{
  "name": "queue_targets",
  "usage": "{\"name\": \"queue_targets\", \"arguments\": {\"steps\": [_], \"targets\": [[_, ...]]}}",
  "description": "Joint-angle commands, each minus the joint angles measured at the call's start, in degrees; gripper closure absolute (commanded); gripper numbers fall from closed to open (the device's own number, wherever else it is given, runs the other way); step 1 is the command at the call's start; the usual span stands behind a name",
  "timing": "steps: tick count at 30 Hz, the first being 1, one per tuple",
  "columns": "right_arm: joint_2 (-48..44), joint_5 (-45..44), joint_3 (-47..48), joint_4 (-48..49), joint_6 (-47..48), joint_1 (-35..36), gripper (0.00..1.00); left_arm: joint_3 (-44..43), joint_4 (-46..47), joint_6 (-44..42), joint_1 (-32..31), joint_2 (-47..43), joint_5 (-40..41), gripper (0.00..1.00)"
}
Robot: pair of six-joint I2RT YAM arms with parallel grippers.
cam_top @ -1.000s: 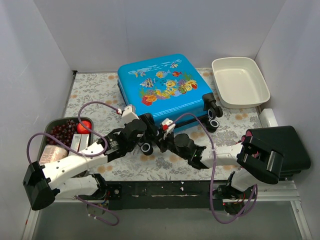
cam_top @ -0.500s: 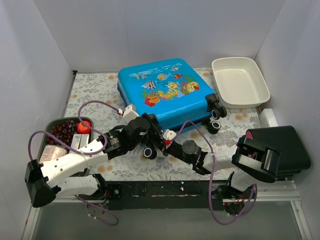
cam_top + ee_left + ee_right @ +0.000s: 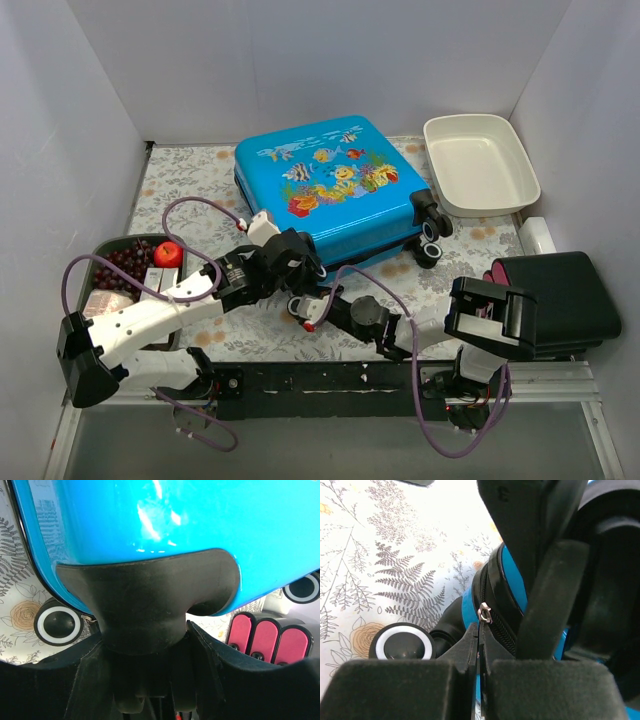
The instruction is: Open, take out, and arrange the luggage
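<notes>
You have one luggage (image 3: 325,190) on the desk (image 3: 190,175), two claws at its near corner. Left claw (image 3: 300,262) clamps its black trim (image 3: 150,605); right claw (image 3: 480,652) is pinched closed on one zip pull (image 3: 483,613)

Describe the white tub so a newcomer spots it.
Find the blue fish-print luggage at the back centre of the table. Right of it, in the far right corner, sits the white tub: rectangular, open-topped, empty. Its neighbour, the black case, is dark, closed and nearer the front.

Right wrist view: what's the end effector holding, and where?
The zipper pull of the luggage, its tab pinched between the right end effector's shut fingers.
</notes>
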State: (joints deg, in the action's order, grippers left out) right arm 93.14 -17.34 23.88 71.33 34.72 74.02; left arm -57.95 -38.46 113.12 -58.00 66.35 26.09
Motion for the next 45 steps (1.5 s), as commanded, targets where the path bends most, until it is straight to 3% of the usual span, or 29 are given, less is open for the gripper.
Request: {"name": "queue_targets", "arguments": {"steps": [1, 10, 18, 25, 32, 45], "targets": [[1.16, 9.44, 5.12, 9.54, 10.25, 7.27, 0.99, -5.5, 5.94, 11.07, -0.71, -0.61, -0.6, 1.0], [9.33, 7.06, 15.75, -4.18, 23.8, 10.88, 0.99, -7.52, 4.53, 11.42, -0.71, 3.78, -6.04, 1.0], [18.73, -6.81, 24.8, -6.03, 29.87, 10.88, 0.99, -8.31, 0.86, 16.77, -0.71, 4.84, -8.24, 1.0], [27.95, -16.75, 33.24, -5.86, 36.8, 10.97, 0.99, -10.25, 0.05, 19.15, -1.59, 7.65, -10.26, 1.0], [37.0, -29.74, 41.68, 4.23, 49.02, 11.67, 0.99, -10.07, -0.13, 21.88, -2.91, 7.13, -7.63, 1.0], [43.96, -29.5, 56.44, 2.24, 53.52, 8.52, 0.99, -10.25, 0.57, 24.78, -7.56, 8.53, -6.84, 1.0]]}}
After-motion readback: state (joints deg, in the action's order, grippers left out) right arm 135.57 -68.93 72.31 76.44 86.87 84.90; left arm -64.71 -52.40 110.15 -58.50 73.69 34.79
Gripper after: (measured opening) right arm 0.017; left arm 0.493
